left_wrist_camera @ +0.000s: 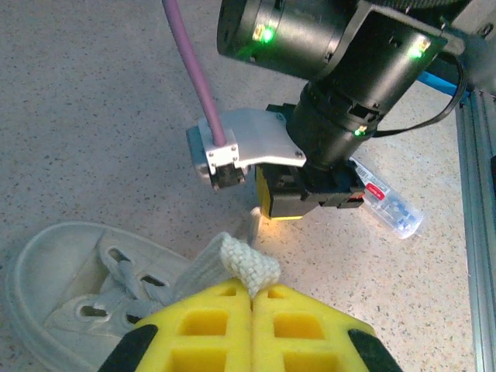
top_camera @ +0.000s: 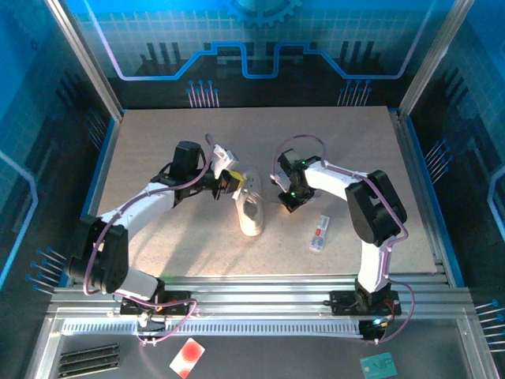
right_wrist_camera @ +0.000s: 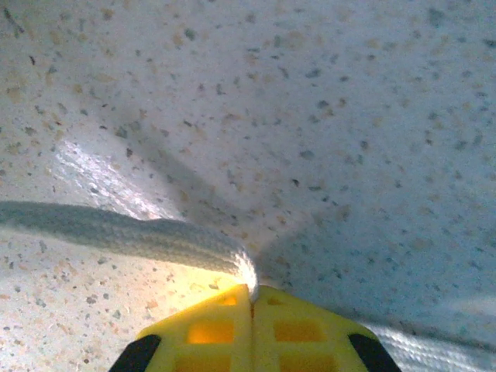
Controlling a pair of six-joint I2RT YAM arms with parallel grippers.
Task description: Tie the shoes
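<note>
The sneaker (top_camera: 251,212) lies mid-frame, its long axis running top to bottom. The left gripper (left_wrist_camera: 253,294), at its upper left, is closed, pinching a lace (left_wrist_camera: 246,266). The right gripper (right_wrist_camera: 252,294), just right of it, is clamped on the second lace (right_wrist_camera: 155,236).

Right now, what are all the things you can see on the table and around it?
sneaker: one, white, middle of the table.
laces: two strands, white, one pinched in each gripper.
small packet: one, clear with red marks, on the table right of the sneaker.
table: one, speckled beige.
red-spotted card: one, white and red, near ledge, left.
green card: one, near ledge, right.
left gripper: one, yellow fingers, shut on a lace by the sneaker.
right gripper: one, yellow fingers, shut on a lace low over the table.
</note>
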